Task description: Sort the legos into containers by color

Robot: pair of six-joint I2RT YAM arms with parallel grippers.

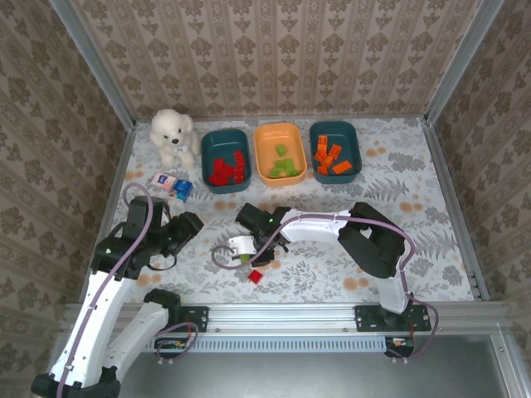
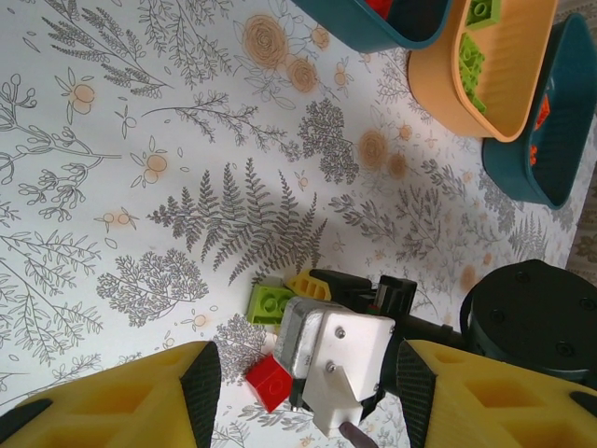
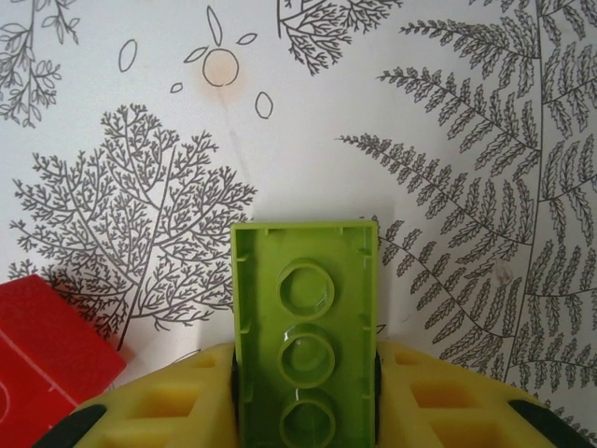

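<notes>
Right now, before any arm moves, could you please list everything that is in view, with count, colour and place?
left teal bin: one, dark teal, far side of table
orange bin: one, orange, between the teal bins
right teal bin: one, dark teal, right of the orange bin
red legos: several, in left teal bin
green legos: several, in orange bin
orange legos: several, in right teal bin
loose red lego: one, on the table near the arms
held green lego: one, in right gripper
plush bear: one, white, far left
blue-white object: one, before the bear
table: one, floral white
left gripper: open, empty
right gripper: shut on held green lego
</notes>
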